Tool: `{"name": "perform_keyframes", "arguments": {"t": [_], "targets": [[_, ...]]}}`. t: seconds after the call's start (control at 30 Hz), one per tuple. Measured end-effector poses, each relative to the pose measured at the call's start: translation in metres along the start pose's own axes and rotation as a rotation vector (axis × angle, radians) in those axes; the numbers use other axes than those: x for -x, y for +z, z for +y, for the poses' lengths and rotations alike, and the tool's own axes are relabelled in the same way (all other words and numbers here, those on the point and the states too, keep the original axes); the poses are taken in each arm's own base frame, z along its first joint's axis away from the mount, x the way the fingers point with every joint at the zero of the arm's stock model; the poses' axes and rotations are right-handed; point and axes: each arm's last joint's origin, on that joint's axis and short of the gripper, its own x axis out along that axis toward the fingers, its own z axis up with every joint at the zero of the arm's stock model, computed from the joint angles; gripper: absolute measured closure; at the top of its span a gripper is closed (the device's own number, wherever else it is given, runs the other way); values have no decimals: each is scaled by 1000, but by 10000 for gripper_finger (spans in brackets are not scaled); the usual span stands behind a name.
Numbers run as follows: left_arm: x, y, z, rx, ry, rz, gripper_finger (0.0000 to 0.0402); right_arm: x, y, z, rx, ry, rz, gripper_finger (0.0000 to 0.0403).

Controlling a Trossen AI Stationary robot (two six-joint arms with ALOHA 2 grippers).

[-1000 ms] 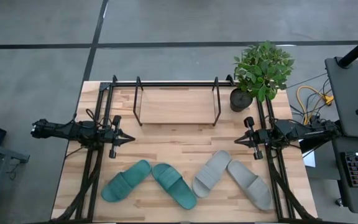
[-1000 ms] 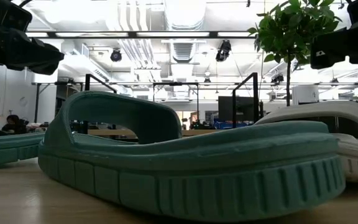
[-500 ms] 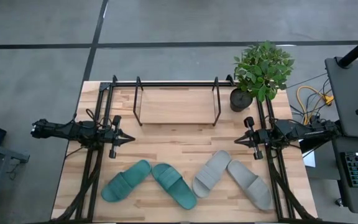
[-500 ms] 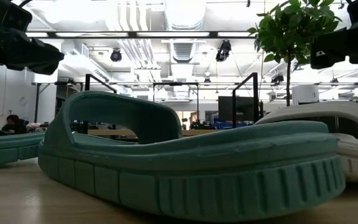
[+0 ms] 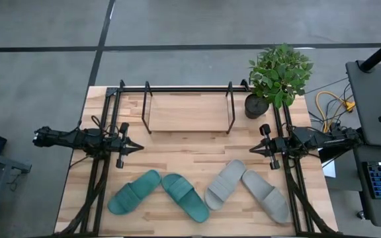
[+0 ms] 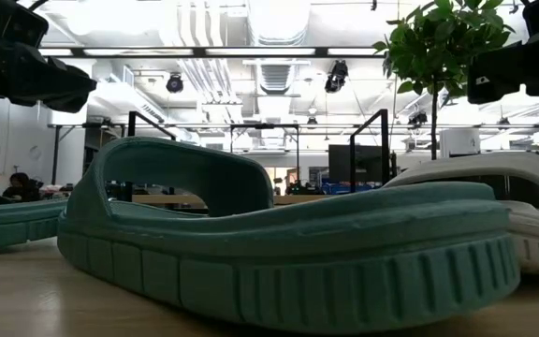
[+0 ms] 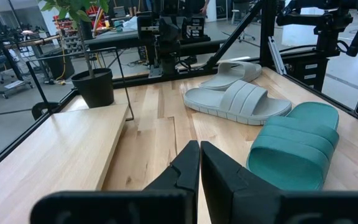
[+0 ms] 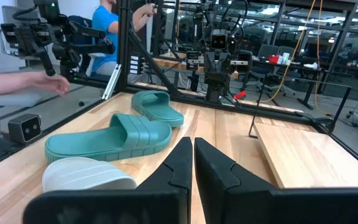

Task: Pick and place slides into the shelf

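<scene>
1. Slides lie in a row at the table's near edge: I see two teal green foam slides (image 5: 133,192) (image 5: 186,197) forming a V, and two light grey foam slides (image 5: 225,183) (image 5: 266,196) forming another.
2. The black rod shelf with its light wood base (image 5: 188,111) runs lengthwise along the far edge, well apart.
3. My left gripper (image 5: 139,147) hovers at the left side, fingers pressed together.
4. My right gripper (image 5: 251,150) hovers at the right, fingers together too.

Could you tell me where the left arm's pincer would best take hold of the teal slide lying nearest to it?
Probably by the wide strap of the leftmost teal slide. It lies sole-down, and the strap arches above the footbed, leaving a gap for one finger. The left pincer, shut and waiting above the table, would come from straight overhead, fingers set across the strap. The flat sole edges look harder to pinch.
</scene>
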Motion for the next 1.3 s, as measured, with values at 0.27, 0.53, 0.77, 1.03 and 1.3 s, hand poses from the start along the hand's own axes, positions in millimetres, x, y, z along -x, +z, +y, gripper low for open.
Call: {"name": "perform_keyframes", "arguments": {"t": [0.27, 0.53, 0.77, 1.03, 1.3], "targets": [[1, 15, 2, 20, 17, -156, 402, 0, 0, 0, 0, 0, 0, 394], [2, 23, 3, 30, 26, -233, 402, 0, 1, 0, 1, -3, -14, 394], [5, 33, 4, 44, 38, -342, 402, 1, 15, -3, -176, -45, -154, 394], [9, 46, 7, 64, 58, -488, 402, 6, 33, -8, -264, -129, -357, 394], [4, 44, 6, 55, 53, -442, 402, 2, 25, -6, -341, -86, -271, 394]]}}
